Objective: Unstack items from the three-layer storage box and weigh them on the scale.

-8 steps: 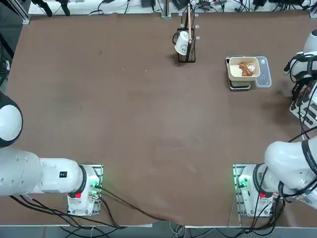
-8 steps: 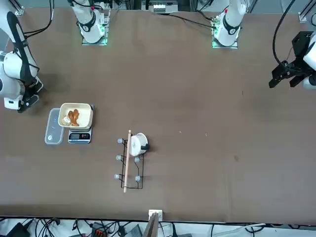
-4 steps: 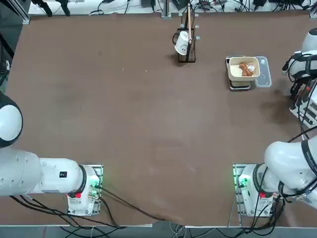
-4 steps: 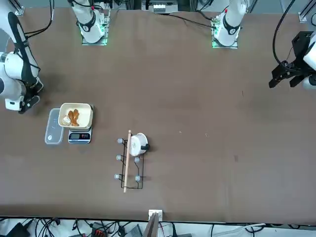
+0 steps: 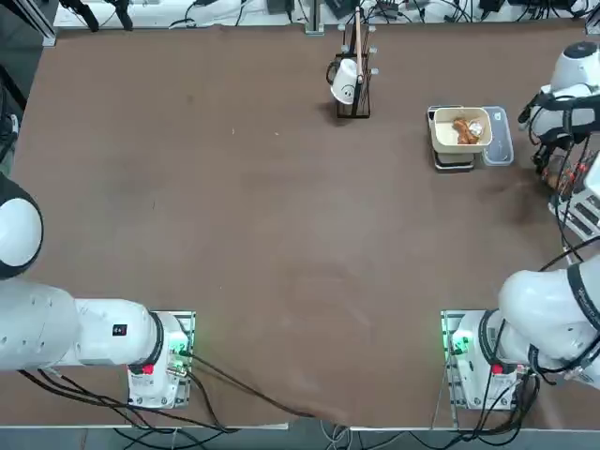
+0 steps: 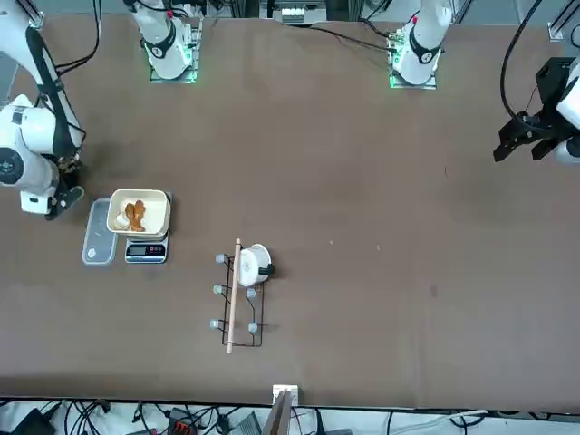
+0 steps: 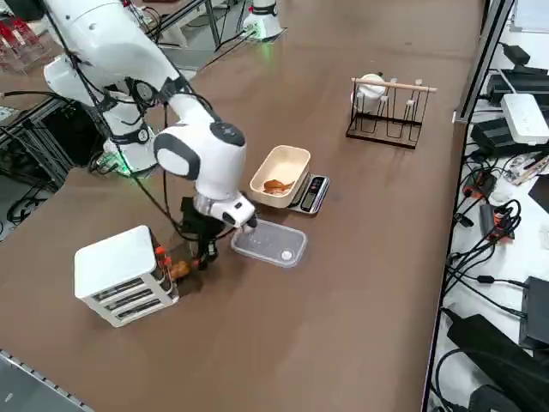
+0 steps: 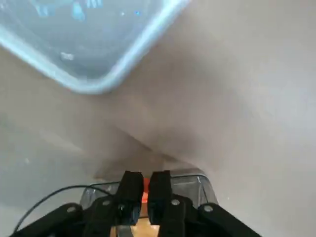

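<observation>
The three-layer storage box (image 7: 120,273) stands at the table's right edge, and its slatted side (image 5: 583,208) also shows from above. My right gripper (image 7: 204,256) hangs low beside it. In the wrist view the gripper (image 8: 144,186) is shut on a red-orange tab of a clear drawer (image 8: 195,180) drawn out from the box. A brown item (image 7: 178,269) lies in that drawer. The scale (image 5: 455,160) carries the cream bowl (image 7: 296,160) with brown items (image 5: 466,128) inside.
A clear plastic lid (image 7: 268,243) lies flat between the gripper and the scale. The dark wire rack (image 5: 353,86) with a white cup stands at the far middle of the table. Cables and gear crowd the shelf (image 7: 515,112) past the far edge.
The right arm's wrist has moved away from its base and slightly towards the scale, with its fingers staying shut. The bowl, scale and rack have not moved.
</observation>
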### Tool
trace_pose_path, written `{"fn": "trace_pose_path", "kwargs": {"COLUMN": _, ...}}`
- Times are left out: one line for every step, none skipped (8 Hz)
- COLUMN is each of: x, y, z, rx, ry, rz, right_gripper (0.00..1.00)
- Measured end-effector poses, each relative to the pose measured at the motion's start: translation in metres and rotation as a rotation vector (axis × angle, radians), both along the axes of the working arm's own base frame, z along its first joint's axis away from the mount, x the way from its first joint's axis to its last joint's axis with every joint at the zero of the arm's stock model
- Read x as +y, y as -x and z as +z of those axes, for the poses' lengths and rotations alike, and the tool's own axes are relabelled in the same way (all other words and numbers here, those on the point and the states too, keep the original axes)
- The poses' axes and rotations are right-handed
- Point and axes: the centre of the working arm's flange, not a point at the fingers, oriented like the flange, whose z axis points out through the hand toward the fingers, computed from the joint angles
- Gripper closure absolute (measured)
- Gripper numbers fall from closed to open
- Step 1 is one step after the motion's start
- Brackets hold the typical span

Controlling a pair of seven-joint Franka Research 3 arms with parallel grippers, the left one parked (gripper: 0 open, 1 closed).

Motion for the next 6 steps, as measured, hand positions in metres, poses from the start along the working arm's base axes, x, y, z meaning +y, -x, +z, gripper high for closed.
{"fn": "trace_pose_path", "kwargs": {"x": 0.006, "y": -0.008, "z": 0.0, "rx": -0.009, "ry": -0.001, "rz": 0.008, "right_gripper": 0.89}}
{"fn": "trace_pose_path", "kwargs": {"x": 0.011, "y": -0.014, "z": 0.0, "rx": -0.02, "ry": -0.012, "rz": 0.002, "right_gripper": 0.89}}
{"fn": "trace_pose_path", "kwargs": {"x": 0.016, "y": -0.021, "z": 0.002, "rx": -0.033, "ry": -0.026, "rz": -0.003, "right_gripper": 0.89}}
{"fn": "trace_pose_path", "kwargs": {"x": 0.022, "y": -0.024, "z": 0.004, "rx": -0.039, "ry": -0.032, "rz": 0.0, "right_gripper": 0.89}}
{"fn": "trace_pose_path", "kwargs": {"x": 0.023, "y": -0.025, "z": 0.004, "rx": -0.039, "ry": -0.033, "rz": 0.001, "right_gripper": 0.89}}
{"fn": "trace_pose_path", "kwargs": {"x": 0.023, "y": -0.025, "z": 0.004, "rx": -0.039, "ry": -0.033, "rz": 0.001, "right_gripper": 0.87}}
